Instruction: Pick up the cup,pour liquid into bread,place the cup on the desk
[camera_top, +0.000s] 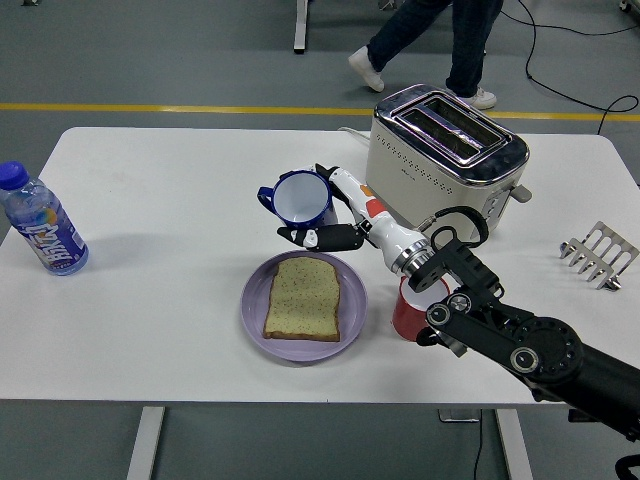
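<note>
A blue enamel cup (298, 197) with a white inside is held in the air above the table, just beyond the plate's far edge. My right hand (325, 214) is shut on it, fingers wrapped round its right side and base, and the cup leans slightly to the left with its handle pointing left. Below it a slice of toasted bread (303, 297) lies flat on a round purple plate (254, 309). My right arm reaches in from the lower right corner. The left hand does not show.
A cream toaster (446, 155) stands at the back right. A red cup (411, 310) stands right of the plate, partly behind my arm. A water bottle (41, 232) is at the far left, a metal toast rack (598, 254) at the far right. A person walks past beyond the table.
</note>
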